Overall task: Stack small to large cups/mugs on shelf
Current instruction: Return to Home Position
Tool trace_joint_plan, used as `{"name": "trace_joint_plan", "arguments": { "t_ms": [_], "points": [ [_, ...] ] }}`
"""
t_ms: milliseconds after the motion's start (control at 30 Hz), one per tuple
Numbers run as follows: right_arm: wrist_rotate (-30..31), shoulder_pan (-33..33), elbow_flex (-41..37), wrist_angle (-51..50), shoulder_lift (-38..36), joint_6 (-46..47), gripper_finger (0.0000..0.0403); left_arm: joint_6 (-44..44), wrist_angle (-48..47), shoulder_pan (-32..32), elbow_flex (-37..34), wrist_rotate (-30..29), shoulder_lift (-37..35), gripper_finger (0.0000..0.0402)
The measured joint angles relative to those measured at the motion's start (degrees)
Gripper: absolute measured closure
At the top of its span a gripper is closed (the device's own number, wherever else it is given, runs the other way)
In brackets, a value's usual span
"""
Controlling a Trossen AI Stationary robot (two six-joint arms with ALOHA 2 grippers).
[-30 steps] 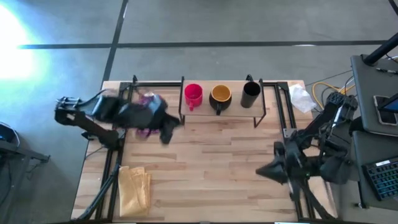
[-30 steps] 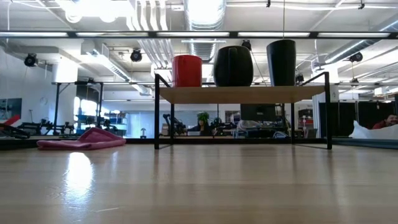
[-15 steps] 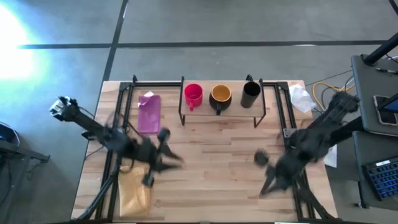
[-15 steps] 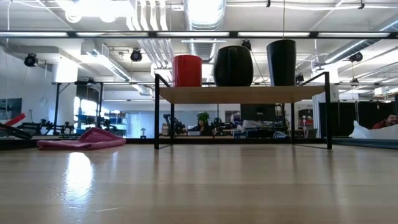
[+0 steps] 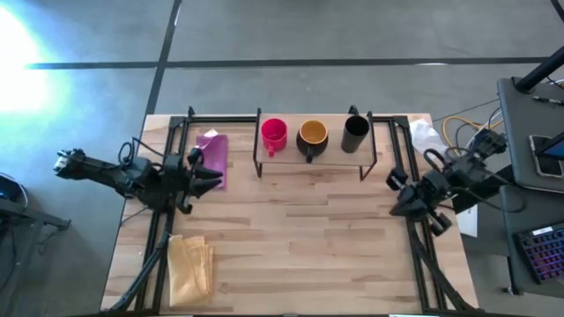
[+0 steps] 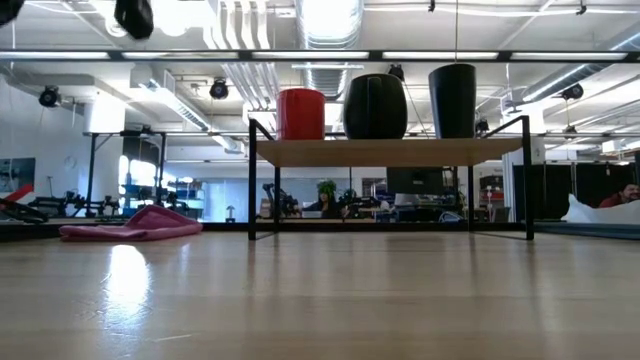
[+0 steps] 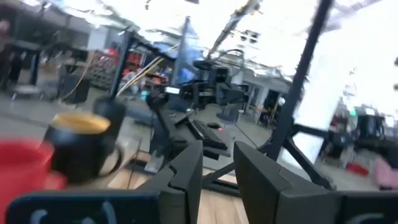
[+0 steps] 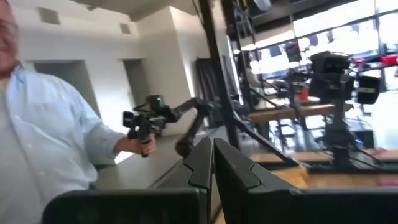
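Note:
Three cups stand in a row on the low wood shelf (image 5: pixel 335 153) (image 6: pixel 390 151) at the table's far edge: a red mug (image 5: pixel 274 134) (image 6: pixel 300 113), a dark mug with orange inside (image 5: pixel 313 136) (image 6: pixel 375 106) and a taller black cup (image 5: pixel 355 132) (image 6: pixel 452 100). My left gripper (image 5: pixel 211 179) (image 7: pixel 217 171) hovers near the table's left edge, left of the shelf, narrowly open and empty. My right gripper (image 5: pixel 394 204) (image 8: pixel 212 163) is shut and empty by the right edge. The left wrist view shows the red mug (image 7: pixel 22 165) and the dark mug (image 7: pixel 78 140).
A pink cloth (image 5: pixel 211 157) (image 6: pixel 130 224) lies left of the shelf, close to my left gripper. A yellow cloth (image 5: pixel 189 264) lies at the near left corner, and crumpled white material (image 5: pixel 427 137) at the far right. A person in a light-blue shirt (image 8: pixel 37 143) stands beyond the table.
My left arm swung from beside the shelf's left end toward the near edge, then drew back toward the left edge. My right arm moved from the near right part of the table toward the right edge and farther back. The three cups stayed in place.

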Motion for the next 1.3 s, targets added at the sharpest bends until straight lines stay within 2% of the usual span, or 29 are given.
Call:
{"name": "trace_joint_plan", "arguments": {
  "t_ms": [233,367,433,600,667,867,1067,1200,1300],
  "points": [
    [0.90,-0.36,-11.24,2.97,-10.03,-2.61,0.0394,-7.05,5.77,2.61,-16.62,-1.58,-10.33,0.0324],
    [4.00,-0.35,-17.43,7.07,-16.10,-5.18,0.0394,-7.15,9.56,3.23,-23.56,-1.78,-18.05,0.0324],
    [6.58,-0.38,-20.04,7.07,-19.35,-5.01,0.0394,-7.21,9.60,3.46,-26.28,-3.83,-21.47,0.0324],
    [8.13,-0.39,-26.15,7.00,-26.82,-4.89,0.0394,-10.77,-0.46,3.47,-26.76,-12.34,-29.23,0.0324],
    [8.72,-0.45,-27.85,7.54,-26.60,-5.01,0.0394,-12.14,-3.90,3.50,-26.83,-14.15,-31.58,0.0324],
    [10.75,-0.86,-33.05,7.87,-26.59,-2.01,0.0394,-19.18,-12.65,3.48,-26.84,-15.24,-29.00,0.0324],
    [13.22,-0.99,-33.29,1.45,-26.59,1.97,0.0394,-19.10,-12.58,3.47,-26.84,-15.03,-26.27,0.0324],
    [18.22,-0.99,-33.29,-2.32,-26.52,2.11,0.0394,-19.13,-12.58,3.47,-26.86,-14.99,-24.50,0.0324],
    [18.39,-0.97,-33.29,-2.33,-25.99,2.03,0.0394,-19.14,-12.58,3.47,-26.86,-15.00,-23.35,0.0324]
  ]
}}
